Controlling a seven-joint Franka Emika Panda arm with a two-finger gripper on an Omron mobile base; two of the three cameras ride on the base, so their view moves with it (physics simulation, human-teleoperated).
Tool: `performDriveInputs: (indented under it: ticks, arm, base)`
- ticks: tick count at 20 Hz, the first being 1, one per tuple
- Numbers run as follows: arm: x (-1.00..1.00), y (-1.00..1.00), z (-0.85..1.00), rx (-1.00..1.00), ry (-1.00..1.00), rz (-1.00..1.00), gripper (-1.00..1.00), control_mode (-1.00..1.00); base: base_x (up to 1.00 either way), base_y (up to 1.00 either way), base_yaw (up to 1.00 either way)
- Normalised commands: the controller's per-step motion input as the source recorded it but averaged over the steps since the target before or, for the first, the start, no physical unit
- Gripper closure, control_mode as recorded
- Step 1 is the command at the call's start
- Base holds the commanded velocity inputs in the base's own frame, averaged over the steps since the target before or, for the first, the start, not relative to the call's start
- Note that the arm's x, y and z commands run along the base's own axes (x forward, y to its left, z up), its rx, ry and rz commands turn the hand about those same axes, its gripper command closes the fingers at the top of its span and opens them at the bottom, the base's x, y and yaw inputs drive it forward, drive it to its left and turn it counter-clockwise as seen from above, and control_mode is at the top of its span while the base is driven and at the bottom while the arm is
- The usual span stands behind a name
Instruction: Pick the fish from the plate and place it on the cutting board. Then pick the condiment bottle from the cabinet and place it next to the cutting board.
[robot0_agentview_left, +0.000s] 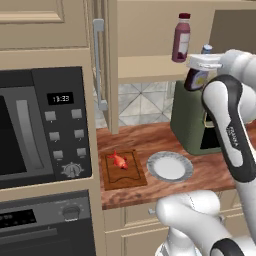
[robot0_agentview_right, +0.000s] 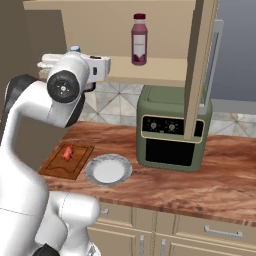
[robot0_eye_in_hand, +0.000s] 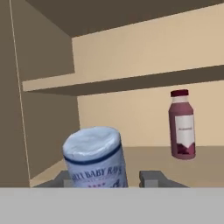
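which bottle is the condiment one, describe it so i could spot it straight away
Look at the open beige cabinet above the green toaster oven. At the shelf's front edge, the pincer is closed around the condiment bottle. It is dark and squat with a pale blue-grey cap, unlike the taller maroon red-capped bottle standing free.

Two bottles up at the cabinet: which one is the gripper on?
The condiment bottle with the pale blue-grey cap sits between the gripper's fingers. The taller maroon bottle, red-capped, stands apart on the shelf.

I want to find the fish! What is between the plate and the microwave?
The cutting board, with the fish lying on it, left of the plate in the left base view.
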Motion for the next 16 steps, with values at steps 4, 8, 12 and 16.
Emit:
performDriveInputs:
  ticks: [4,8,12,16]
  arm:
    - [-0.76,-0.17,-0.22,-0.15,-0.12,0.00,1.00,-1.00]
    - [-0.63,-0.08,-0.35,-0.17,-0.12,0.02,1.00,-1.00]
    - [-0.51,-0.02,-0.42,-0.15,-0.09,0.03,1.00,-1.00]
    - [-0.47,-0.03,-0.42,-0.13,-0.06,0.04,1.00,-1.00]
  base:
    - [0.00,0.00,0.00]
    - [0.00,0.00,0.00]
    - [0.00,0.00,0.00]
    - [0.00,0.00,0.00]
